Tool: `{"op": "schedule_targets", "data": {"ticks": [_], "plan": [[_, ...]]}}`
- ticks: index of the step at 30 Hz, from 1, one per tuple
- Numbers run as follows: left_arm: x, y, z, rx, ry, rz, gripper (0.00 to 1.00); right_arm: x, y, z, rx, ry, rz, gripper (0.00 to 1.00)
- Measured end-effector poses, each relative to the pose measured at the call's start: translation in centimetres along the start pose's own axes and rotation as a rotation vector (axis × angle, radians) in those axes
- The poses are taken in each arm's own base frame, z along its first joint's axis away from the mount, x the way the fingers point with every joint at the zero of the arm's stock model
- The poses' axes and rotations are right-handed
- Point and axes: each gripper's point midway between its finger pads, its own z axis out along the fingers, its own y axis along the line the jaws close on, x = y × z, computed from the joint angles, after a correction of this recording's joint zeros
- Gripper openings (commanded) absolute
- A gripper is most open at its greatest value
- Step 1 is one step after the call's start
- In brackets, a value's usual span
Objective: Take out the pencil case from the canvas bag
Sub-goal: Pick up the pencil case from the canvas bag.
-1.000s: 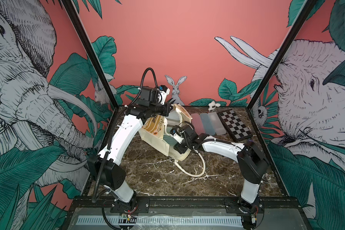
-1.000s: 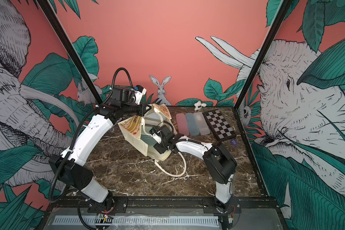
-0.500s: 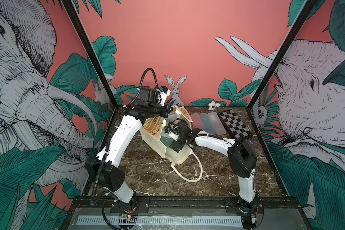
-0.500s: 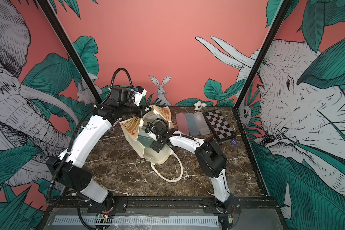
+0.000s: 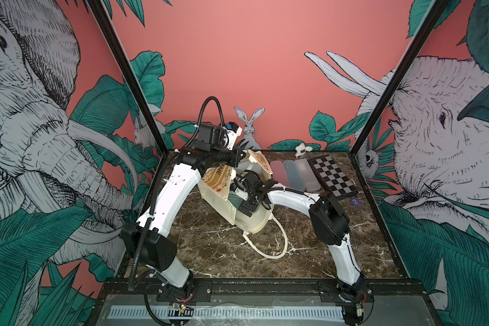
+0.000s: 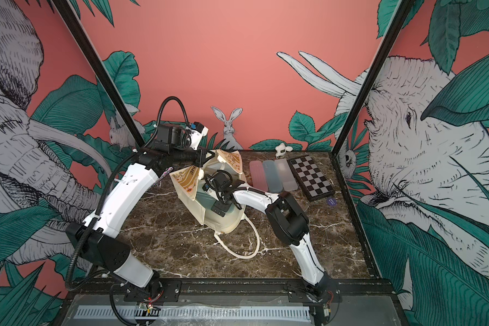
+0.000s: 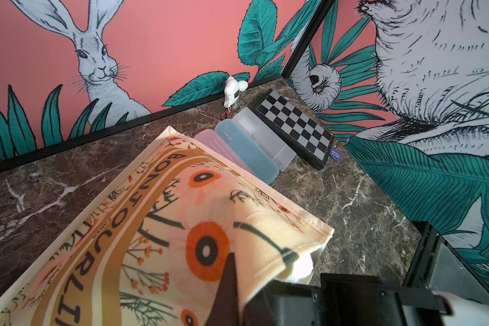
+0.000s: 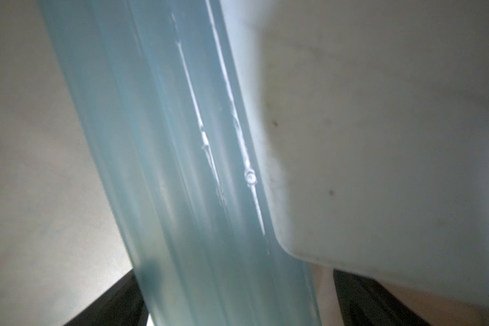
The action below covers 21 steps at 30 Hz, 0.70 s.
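Note:
The cream canvas bag (image 5: 218, 180) (image 6: 188, 180) lies tilted mid-table with its mouth held up. My left gripper (image 5: 239, 158) (image 7: 237, 288) is shut on its printed top edge (image 7: 181, 225). My right gripper (image 5: 244, 207) (image 6: 219, 209) reaches inside the bag and is open. A pale blue translucent pencil case (image 8: 181, 169) (image 5: 233, 199) runs between its dark fingers (image 8: 110, 304), and a narrow gap shows at one side. A frosted white case (image 8: 378, 127) lies against the blue one.
Pink, blue and clear cases (image 5: 294, 175) lie side by side at the back right, next to a chessboard (image 5: 333, 177) and a purple chip (image 5: 355, 201). A white plush keychain (image 5: 301, 149) sits by the back wall. One bag handle (image 5: 277, 242) loops over the table toward the front.
The right gripper has opened and gone deeper into the bag, its arm swinging left. The bag and its loose handle shifted slightly left. The left gripper kept its hold.

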Motion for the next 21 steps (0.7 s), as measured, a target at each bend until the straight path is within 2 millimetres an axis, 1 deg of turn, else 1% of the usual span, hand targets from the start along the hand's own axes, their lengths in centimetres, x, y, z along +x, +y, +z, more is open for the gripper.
{"op": "schedule_targets", "data": {"ticks": [4, 13, 16, 21], "plan": [[0.0, 0.0, 0.0, 0.0, 0.0, 0.003, 0.0, 0.4, 0.2, 0.4, -0.007, 0.019, -0.003, 0.93], [0.0, 0.0, 0.0, 0.0, 0.0, 0.007, 0.0, 0.9, 0.6, 0.4, -0.023, 0.027, -0.016, 0.77], [0.0, -0.1, 0.0, 0.003, 0.001, 0.009, 0.0, 1.2, 0.8, 0.0, -0.027, 0.029, -0.015, 0.73], [0.0, -0.1, 0.0, 0.0, 0.001, 0.01, 0.0, 1.6, 1.0, -1.3, -0.03, 0.026, 0.005, 0.71]]}}
